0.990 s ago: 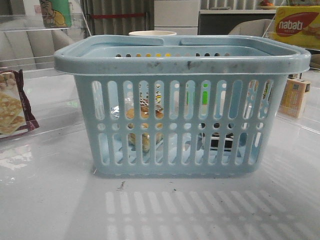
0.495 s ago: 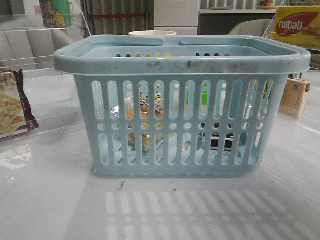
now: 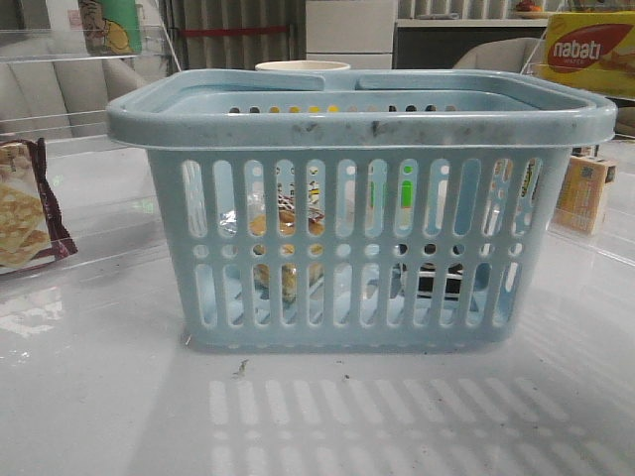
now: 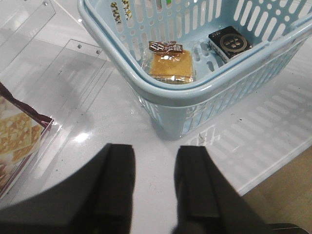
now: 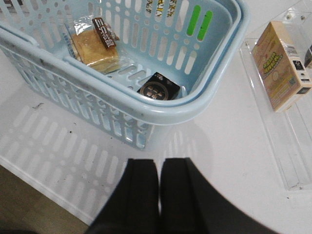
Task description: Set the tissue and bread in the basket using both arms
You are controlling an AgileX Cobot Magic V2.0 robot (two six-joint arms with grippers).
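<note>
The light blue basket (image 3: 359,114) stands on the white table in the front view. The bread (image 4: 170,66) in its clear wrapper lies on the basket floor, also in the right wrist view (image 5: 95,45) and behind the slots in the front view (image 3: 286,226). The black and white tissue packet (image 4: 229,42) lies on the basket floor beside it, also in the right wrist view (image 5: 159,88) and through the slots (image 3: 437,283). My left gripper (image 4: 154,153) is open and empty above the table outside the basket (image 4: 161,92). My right gripper (image 5: 159,165) is shut and empty, outside the basket (image 5: 161,109). Neither gripper shows in the front view.
A maroon-edged cracker packet (image 3: 25,213) lies at the left, also in the left wrist view (image 4: 17,139). A small yellow box (image 3: 583,190) sits at the right on a clear tray (image 5: 292,161), also in the right wrist view (image 5: 282,64). A table edge (image 5: 44,190) is close.
</note>
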